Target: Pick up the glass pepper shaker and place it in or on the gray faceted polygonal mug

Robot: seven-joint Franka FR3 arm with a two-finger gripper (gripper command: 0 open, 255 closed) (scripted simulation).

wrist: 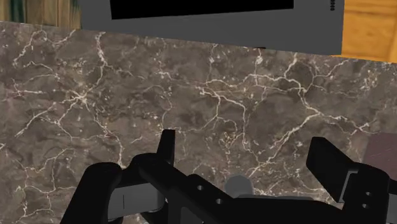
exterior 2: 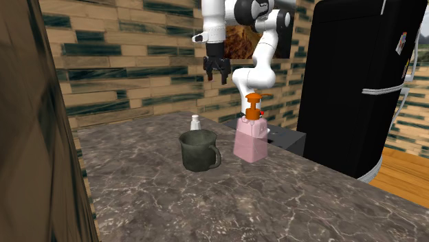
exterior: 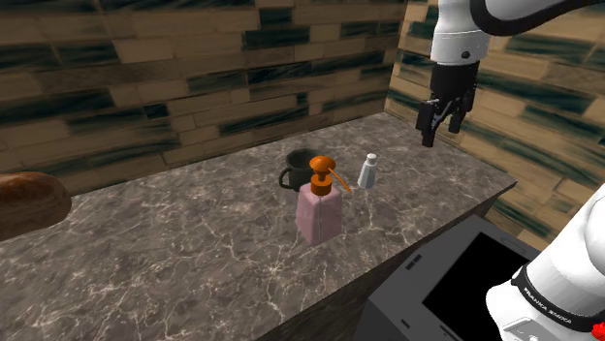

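Note:
The pepper shaker (exterior: 368, 171), a small clear bottle with a grey cap, stands upright on the marble counter (exterior: 194, 262). The dark grey faceted mug (exterior: 296, 169) stands close by on the shoulder view's left of the shaker. My gripper (exterior: 441, 121) hangs open and empty in the air, above the counter and off to the shoulder view's right of the shaker. From the second exterior view, the shaker (exterior 2: 195, 123) is just behind the mug (exterior 2: 199, 150), with the gripper (exterior 2: 216, 74) high above them. In the wrist view the shaker's cap (wrist: 236, 184) peeks out low between the spread fingers of the gripper (wrist: 247, 145).
A pink soap dispenser (exterior: 320, 208) with an orange pump stands just in front of the mug and shaker. A brown loaf (exterior: 29, 203) lies at the counter's far left. The grey stand (exterior: 456, 281) abuts the counter edge. A black fridge (exterior 2: 357, 82) stands beyond it.

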